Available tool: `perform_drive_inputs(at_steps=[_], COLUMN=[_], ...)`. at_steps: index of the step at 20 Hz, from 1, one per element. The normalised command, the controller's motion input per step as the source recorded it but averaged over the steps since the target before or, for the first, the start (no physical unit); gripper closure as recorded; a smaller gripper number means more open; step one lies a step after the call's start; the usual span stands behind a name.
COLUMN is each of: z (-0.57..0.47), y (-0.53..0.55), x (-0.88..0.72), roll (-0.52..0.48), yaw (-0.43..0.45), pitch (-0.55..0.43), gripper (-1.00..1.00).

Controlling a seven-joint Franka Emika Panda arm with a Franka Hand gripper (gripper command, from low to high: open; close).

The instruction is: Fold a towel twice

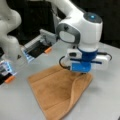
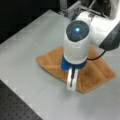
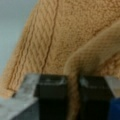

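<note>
On the grey table (image 1: 105, 100) lies the towel (image 1: 52, 92), spread near the middle in both front views, an orange-brown terry cloth with a woven band along one edge (band clearest in the wrist view); above it stands the white-and-blue arm (image 2: 76, 42), its wrist set low over the cloth's edge at a front view's right; at a front view's left, well apart from the towel, sits a grey fixture with orange tabs (image 1: 37, 47); smallest, the gripper (image 3: 72, 90) has its jaws closed on a raised ridge of towel edge, the pinched cloth running between the two dark fingers (image 3: 51, 92). Judged from this, the first fold is in hand: one edge is seized and lifted slightly while the rest lies flat. Carrying that edge across would call for a steady clamp and a low arc, lest the cloth slip or drag.
</note>
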Motion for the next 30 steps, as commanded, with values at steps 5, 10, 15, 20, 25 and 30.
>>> perform_drive_inputs(at_steps=[5, 10, 15, 20, 25, 30], z=[-0.11, -0.08, -0.06, -0.05, -0.07, -0.12], y=[0.14, 0.21, 0.16, 0.00, -0.09, -0.01], x=[-0.45, -0.53, -0.59, -0.53, -0.52, -0.51], roll=[-0.020, -0.015, 0.028, 0.114, 0.169, 0.166], yaw=[-0.179, -0.182, -0.146, -0.070, -0.021, -0.030], pitch=[-0.182, -0.157, -0.130, -0.106, -0.110, -0.133], gripper=[1.00, 1.00, 1.00, 1.00, 1.00, 1.00])
